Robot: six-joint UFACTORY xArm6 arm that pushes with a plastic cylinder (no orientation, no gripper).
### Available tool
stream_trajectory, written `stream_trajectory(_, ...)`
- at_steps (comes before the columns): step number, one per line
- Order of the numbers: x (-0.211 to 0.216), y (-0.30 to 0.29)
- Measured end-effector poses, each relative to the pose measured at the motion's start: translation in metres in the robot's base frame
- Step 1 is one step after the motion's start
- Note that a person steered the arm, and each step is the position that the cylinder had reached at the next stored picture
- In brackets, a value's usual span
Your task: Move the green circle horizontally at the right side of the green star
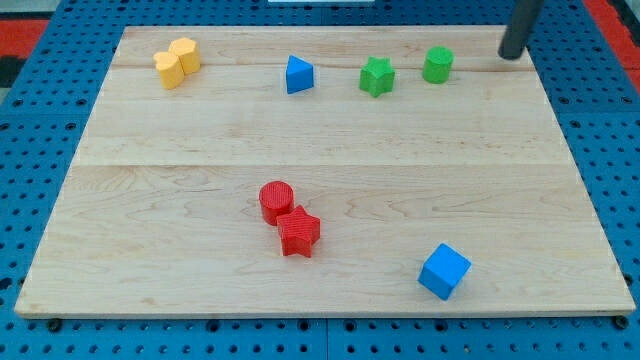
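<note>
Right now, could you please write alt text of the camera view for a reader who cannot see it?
On a wooden board, the green circle sits just right of the green star near the top, with my tip further right, touching nothing. A blue triangle and yellow blocks lie left; a red circle, red star and blue cube lie below.

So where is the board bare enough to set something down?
Free: the wide band between the top row and the red circle, and the view's left. Crowded: top edge, with green star, green circle and my tip.
</note>
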State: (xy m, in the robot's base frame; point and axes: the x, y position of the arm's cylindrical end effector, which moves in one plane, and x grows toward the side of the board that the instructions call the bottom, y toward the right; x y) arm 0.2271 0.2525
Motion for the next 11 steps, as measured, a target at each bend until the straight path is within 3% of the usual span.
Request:
stream_trajectory(1, -0.034, -0.037)
stream_trajectory(3, -0.004, -0.136)
stream_trajectory(5, 0.048, -0.128)
stream_trajectory(6, 0.054, -0.113)
stream_trajectory(7, 0.020, -0.108)
stream_trajectory(8, 0.019, -0.079)
stream_trajectory(11, 0.046, -0.070)
